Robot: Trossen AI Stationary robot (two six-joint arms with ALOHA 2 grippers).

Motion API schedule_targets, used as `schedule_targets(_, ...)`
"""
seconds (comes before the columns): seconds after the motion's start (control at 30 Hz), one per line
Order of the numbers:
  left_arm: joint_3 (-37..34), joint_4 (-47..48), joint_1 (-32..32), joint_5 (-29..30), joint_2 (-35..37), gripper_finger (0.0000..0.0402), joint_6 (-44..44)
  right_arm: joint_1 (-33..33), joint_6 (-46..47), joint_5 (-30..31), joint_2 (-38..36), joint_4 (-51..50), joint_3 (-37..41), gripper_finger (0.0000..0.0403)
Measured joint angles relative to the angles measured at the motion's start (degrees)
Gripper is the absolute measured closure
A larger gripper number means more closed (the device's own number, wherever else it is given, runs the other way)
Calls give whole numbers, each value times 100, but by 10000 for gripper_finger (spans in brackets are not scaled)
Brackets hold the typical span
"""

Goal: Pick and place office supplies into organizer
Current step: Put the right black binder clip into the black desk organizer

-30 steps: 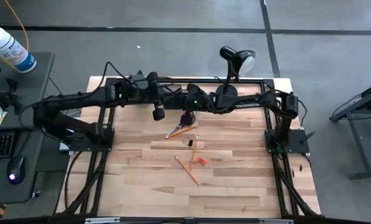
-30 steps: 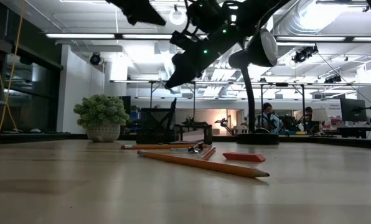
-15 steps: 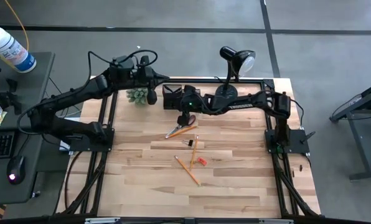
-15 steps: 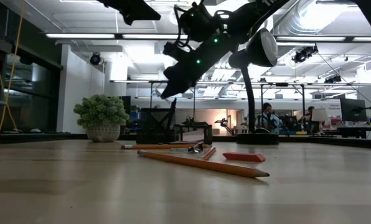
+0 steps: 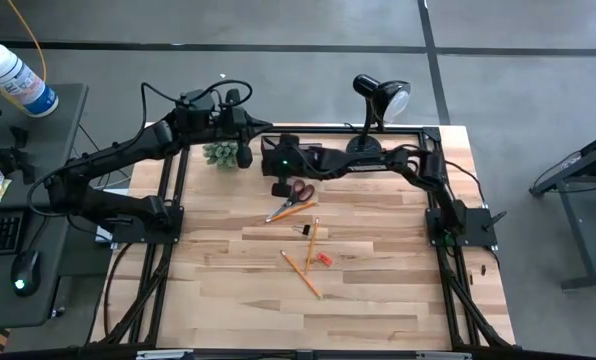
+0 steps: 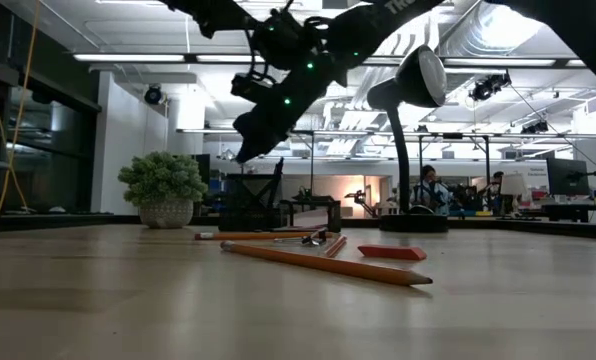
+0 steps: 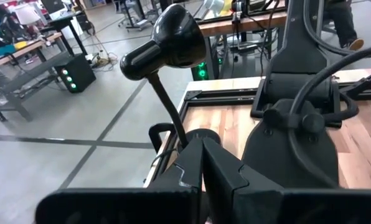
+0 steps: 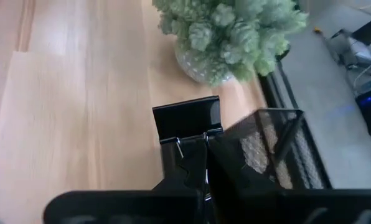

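A: Why is the right gripper (image 8: 205,163) raised above the desk (image 5: 378,300)?

B: Its jaws pinch a black binder clip (image 8: 187,119), carrying it over the mesh organizer (image 8: 277,149) beside the plant (image 8: 232,34).

A: The left gripper (image 7: 202,163)?

B: Closed, empty, waiting near the plant.

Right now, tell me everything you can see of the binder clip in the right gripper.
The binder clip is small and black, with a folded, glossy body that looks like metal and thin silver wire handles. The right gripper is shut on those handles, so the clip's body sticks out ahead of the fingertips. It hangs in the air above the wooden table, touching nothing but the fingers. Beyond it stand the green plant and the black mesh organizer. In the high view it is too small to make out.
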State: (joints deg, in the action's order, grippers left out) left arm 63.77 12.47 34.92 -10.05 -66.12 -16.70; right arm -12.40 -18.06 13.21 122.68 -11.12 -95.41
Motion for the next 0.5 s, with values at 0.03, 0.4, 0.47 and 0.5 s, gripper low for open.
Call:
schedule_targets(0.03, 0, 5, 0, -1, 9, 399, 1, 0, 0, -25, 46, -74, -63, 403)
schedule_targets(0.4, 0, -136, 0, 56, 161, 399, -171, 0, -25, -154, 96, -275, -12, 403)
schedule_targets(0.47, 0, -166, 0, 43, 161, 399, -113, 0, -90, -116, 94, -249, -12, 403)
schedule_targets(0.5, 0, -170, 0, 43, 168, 400, -110, 0, -143, -58, 94, -224, -12, 403)
